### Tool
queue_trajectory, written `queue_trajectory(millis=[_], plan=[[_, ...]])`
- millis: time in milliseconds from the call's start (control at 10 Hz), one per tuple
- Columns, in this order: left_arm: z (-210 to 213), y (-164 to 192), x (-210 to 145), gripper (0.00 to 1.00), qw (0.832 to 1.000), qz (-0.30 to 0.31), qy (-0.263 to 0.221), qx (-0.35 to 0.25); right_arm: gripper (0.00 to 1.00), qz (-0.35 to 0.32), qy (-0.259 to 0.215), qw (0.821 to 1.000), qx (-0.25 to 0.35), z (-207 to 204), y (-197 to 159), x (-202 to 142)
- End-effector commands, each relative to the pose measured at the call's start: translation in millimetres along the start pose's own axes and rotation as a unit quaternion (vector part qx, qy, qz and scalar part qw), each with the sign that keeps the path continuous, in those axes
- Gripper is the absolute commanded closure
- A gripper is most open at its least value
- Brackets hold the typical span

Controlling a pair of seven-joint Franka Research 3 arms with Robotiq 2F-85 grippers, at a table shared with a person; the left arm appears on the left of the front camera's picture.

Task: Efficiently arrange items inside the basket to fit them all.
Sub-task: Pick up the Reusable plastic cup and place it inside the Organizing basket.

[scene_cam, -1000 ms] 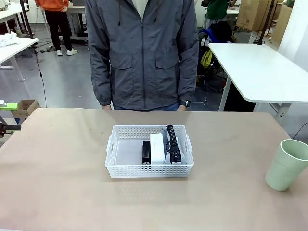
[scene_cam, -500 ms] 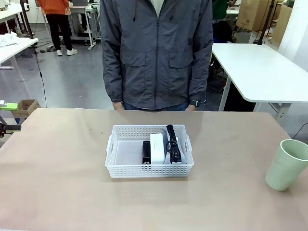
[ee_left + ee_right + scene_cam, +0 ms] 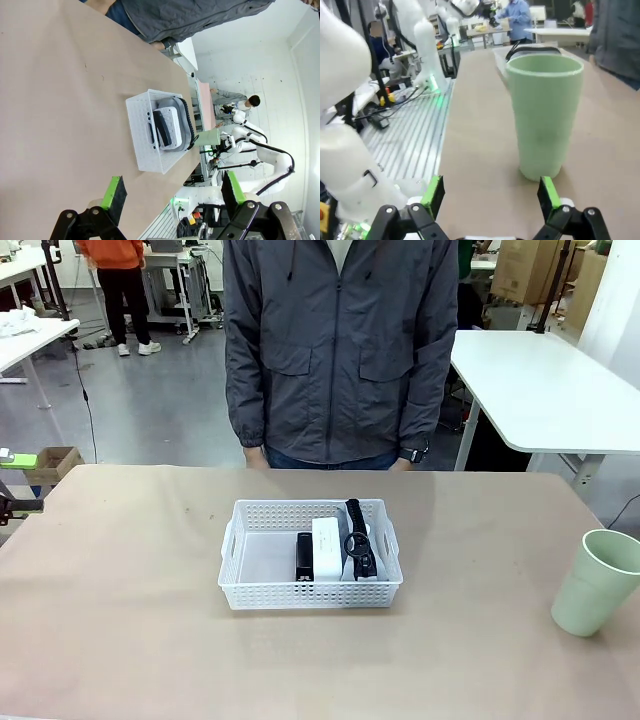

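Left gripper (image 3: 172,192) and right gripper (image 3: 491,192) gape released; lattice-walled white plastic basket (image 3: 310,595) sits mid-frame on matte tan table (image 3: 120,590), smooth green cup (image 3: 598,583) lower right.

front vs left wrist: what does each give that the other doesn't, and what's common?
Front: the zip and pockets of the person's grey jacket, plus a bystander in an orange top. Left wrist: the left gripper, jaws wide open, holding nothing. Both: the white basket holding the black stapler, white box and grey pouch; the green cup standing outside it on the table; part of that jacket.
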State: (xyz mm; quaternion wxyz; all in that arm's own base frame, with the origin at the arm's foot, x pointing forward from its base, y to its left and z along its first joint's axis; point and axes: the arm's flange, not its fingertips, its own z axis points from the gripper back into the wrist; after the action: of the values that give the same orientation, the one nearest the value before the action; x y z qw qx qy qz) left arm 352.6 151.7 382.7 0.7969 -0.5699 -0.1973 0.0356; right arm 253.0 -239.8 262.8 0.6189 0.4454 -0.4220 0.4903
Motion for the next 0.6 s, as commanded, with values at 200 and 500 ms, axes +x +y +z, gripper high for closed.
queue_trajectory(millis=[200, 500], plan=[[0, -3, -3, 0.00, 1.000, 0.007, 0.002, 0.004, 0.00, 0.101, 0.031, 0.991, -0.079, -30, 4, -27], [0, -3, -3, 0.00, 1.000, 0.007, 0.002, 0.004, 0.00, 0.086, 0.060, 0.991, -0.084, -36, -4, -37]])
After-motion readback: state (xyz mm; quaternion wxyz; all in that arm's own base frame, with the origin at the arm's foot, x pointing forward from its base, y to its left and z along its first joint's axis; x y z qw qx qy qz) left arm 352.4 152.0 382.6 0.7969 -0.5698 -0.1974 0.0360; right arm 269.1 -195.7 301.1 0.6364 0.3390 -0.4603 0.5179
